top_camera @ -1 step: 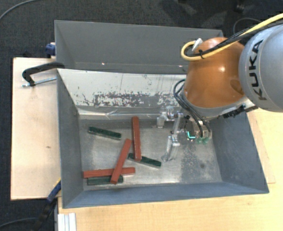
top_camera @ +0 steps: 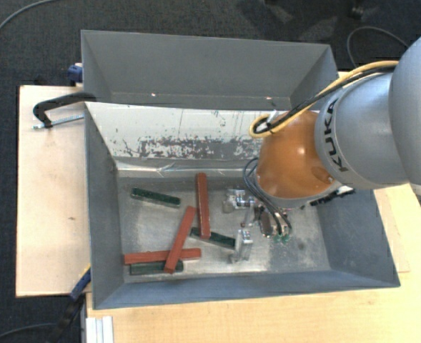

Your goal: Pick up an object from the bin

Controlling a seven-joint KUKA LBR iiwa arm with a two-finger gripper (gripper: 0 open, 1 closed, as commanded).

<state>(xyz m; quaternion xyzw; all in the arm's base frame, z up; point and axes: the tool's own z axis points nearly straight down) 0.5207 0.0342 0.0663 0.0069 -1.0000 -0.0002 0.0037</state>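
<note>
My gripper [top_camera: 240,224] hangs low over the right middle of the bin floor, below the arm's orange cover. Its two silver fingers stand apart, one finger [top_camera: 234,201] farther back and the other nearer the front, so it is open with nothing between them. A short dark green stick [top_camera: 216,239] lies flat just left of the gripper, its right end by the front finger. A red stick [top_camera: 203,206] lies lengthwise to the left of the fingers, its near end resting across that green stick.
A second red stick [top_camera: 179,239] leans diagonally across a third red one [top_camera: 153,257] at the front left, with a green stick [top_camera: 156,268] beneath. Another green stick [top_camera: 155,196] lies alone at the back left. The arm covers the bin's right part.
</note>
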